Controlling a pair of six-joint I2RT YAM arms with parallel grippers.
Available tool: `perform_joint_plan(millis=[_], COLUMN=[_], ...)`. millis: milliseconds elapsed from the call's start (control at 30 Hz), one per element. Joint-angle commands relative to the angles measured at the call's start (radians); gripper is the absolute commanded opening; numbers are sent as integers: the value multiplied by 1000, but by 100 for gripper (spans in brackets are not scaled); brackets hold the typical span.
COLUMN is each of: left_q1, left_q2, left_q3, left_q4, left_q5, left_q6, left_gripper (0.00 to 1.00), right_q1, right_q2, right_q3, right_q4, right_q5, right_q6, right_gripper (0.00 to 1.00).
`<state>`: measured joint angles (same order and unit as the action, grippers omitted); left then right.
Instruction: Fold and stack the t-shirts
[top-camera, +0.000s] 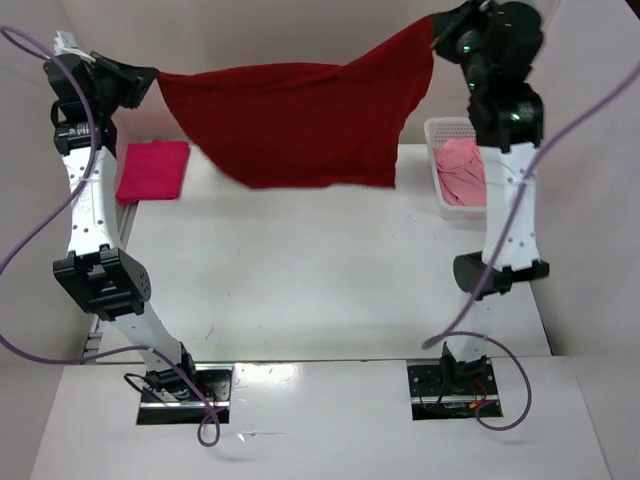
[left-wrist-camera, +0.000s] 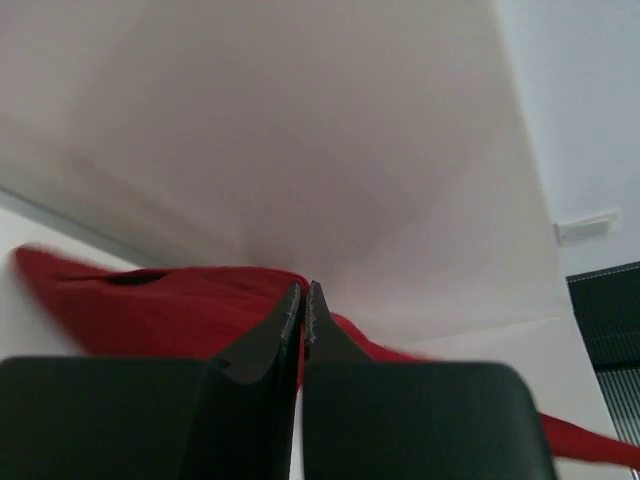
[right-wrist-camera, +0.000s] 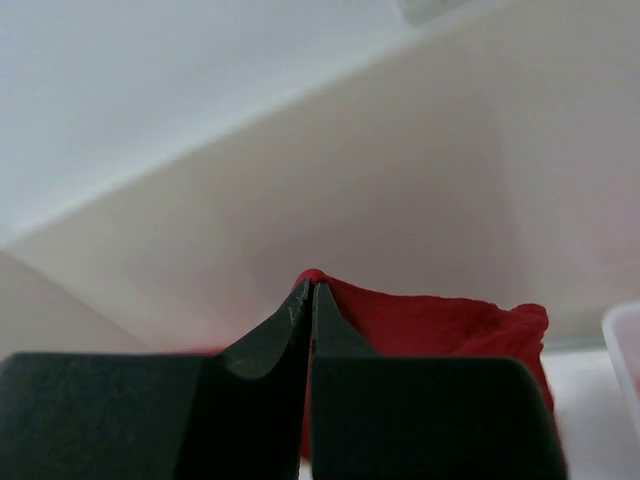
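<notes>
The dark red t-shirt (top-camera: 300, 125) hung up high at 12 o'clock, its low edge blurry. The left gripper (top-camera: 148, 82) & right gripper (top-camera: 437, 35) were pinched tight on its top corners. The magenta t-shirt (top-camera: 153, 170) lay folded at 10 o'clock. The salmon t-shirt (top-camera: 462, 172) sat in the white basket (top-camera: 437, 135) at 2 o'clock, partly hidden behind the right arm (top-camera: 508, 200).

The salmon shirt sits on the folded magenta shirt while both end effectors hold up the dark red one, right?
No. The top external view shows the salmon shirt in the white basket, not on the magenta shirt; the dark red shirt is indeed held up.
</notes>
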<state>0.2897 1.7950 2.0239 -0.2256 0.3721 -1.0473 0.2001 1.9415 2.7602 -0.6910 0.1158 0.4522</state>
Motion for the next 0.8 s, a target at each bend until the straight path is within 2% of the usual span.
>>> perform_joint_plan(millis=[0, 67, 167, 200, 233, 267, 300, 333, 367, 433, 467, 500, 633, 767], left_q1=[22, 22, 22, 22, 22, 22, 22, 22, 22, 22, 22, 22, 22, 31], left_q2=[-58, -101, -181, -206, -264, -294, -325, -386, -413, -466, -482, -506, -540, -603], left_q3=[48, -8, -184, -235, -366, -434, -500, -569, -702, -822, -881, -983, -1151, -1281], left_q4=[62, 106, 135, 149, 166, 181, 181, 213, 222, 251, 252, 252, 201, 132], left_q5=[30, 18, 18, 18, 18, -2, -16, -16, -27, -18, -18, -27, -76, -107], left_q6=[-17, -17, 16, 29, 49, 59, 75, 102, 112, 125, 139, 139, 222, 245], left_gripper=[0, 0, 0, 0, 0, 0, 0, 0, 0, 0, 0, 0, 0, 0], right_q1=[-5, -5, -5, -5, -5, -5, -5, -5, -5, -5, -5, -5, -5, -5], right_q2=[-131, -165, -248, -325, -378, -432, -478, -554, -584, -656, -677, -699, -785, -822], right_q3=[6, -65, -282, -465, -584, -703, -911, -1001, -1171, -1333, -1484, -1554, -1808, -1817], right_q4=[102, 62, 24, 33, 56, 105, 114, 114, 114, 114, 114, 123, 90, -5], right_q5=[-28, -38, -47, -36, -36, -22, -22, 5, 5, -4, -14, -15, -106, -160], right_q6=[6, 6, -16, -17, -17, -17, -17, -7, -7, 19, 31, 51, 129, 212], right_gripper=[0, 1, 0, 0, 0, 0, 0, 0, 0, 0, 0, 0, 0, 0])
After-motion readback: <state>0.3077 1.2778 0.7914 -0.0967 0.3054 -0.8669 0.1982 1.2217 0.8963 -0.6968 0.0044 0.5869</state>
